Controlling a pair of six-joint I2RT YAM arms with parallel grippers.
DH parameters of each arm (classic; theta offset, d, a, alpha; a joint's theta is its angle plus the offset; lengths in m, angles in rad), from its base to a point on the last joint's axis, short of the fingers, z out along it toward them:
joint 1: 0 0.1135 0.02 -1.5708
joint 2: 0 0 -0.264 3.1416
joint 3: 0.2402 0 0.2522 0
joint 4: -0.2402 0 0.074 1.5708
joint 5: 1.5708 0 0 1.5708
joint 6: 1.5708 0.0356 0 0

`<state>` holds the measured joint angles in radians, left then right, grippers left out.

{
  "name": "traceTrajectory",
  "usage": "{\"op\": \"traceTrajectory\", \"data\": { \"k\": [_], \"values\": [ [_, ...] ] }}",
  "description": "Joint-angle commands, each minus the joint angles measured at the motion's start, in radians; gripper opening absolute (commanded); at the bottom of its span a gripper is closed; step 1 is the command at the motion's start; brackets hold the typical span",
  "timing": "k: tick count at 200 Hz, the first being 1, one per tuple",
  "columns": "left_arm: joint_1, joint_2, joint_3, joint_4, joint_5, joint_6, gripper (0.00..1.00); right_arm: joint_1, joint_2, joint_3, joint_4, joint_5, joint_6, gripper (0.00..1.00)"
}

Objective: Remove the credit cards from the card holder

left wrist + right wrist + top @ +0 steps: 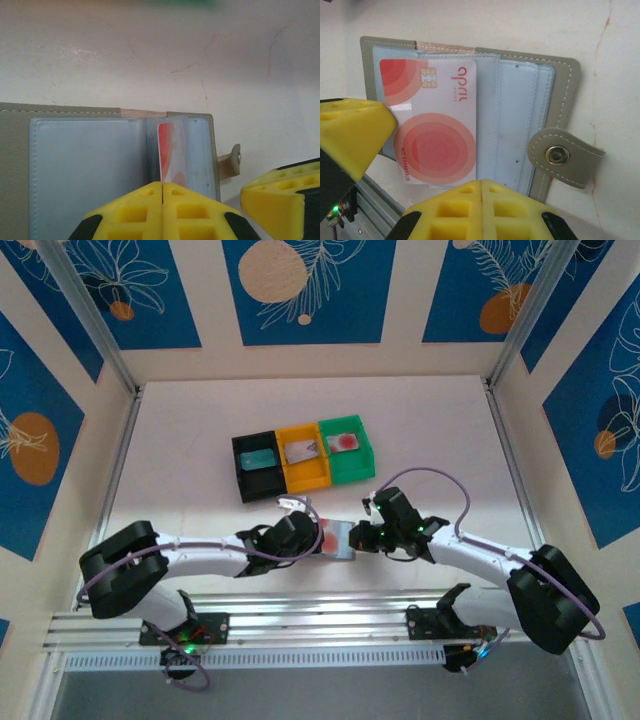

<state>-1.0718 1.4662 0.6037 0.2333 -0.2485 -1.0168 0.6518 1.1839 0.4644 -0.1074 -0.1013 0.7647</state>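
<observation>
Risk: my left claw (162, 186) is pinched fully shut on just the thin edge of the red-dot credit card (435, 130), which lies across the clear pockets of the open card holder (565, 85). A skewed pull could therefore slip the card or jam it, and I cannot tell how much of it sits inside a sleeve. My right claw (481, 184) is closed at the holder's right side; if that bite is shallow the holder drags along, and it sits at the near edge of the desk (430, 430), beside the rail. Both forearms lie low, angled inward, wrists facing each other across the holder.
</observation>
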Motion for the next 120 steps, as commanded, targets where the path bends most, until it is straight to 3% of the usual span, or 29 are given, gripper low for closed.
{"op": "traceTrajectory", "data": {
  "k": [1, 38, 120],
  "values": [
    [0.001, -0.03, -0.015, -0.029, -0.021, 0.03, 0.0, -0.009, -0.03, -0.011, -0.032, -0.001, -0.022, 0.01],
    [0.001, -0.038, -0.011, -0.035, -0.015, 0.037, 0.0, -0.01, -0.045, -0.009, -0.03, -0.02, -0.03, 0.12],
    [0.004, -0.09, -0.013, -0.084, -0.033, 0.059, 0.0, -0.011, -0.06, -0.015, -0.007, -0.064, -0.041, 0.14]
  ]
}}
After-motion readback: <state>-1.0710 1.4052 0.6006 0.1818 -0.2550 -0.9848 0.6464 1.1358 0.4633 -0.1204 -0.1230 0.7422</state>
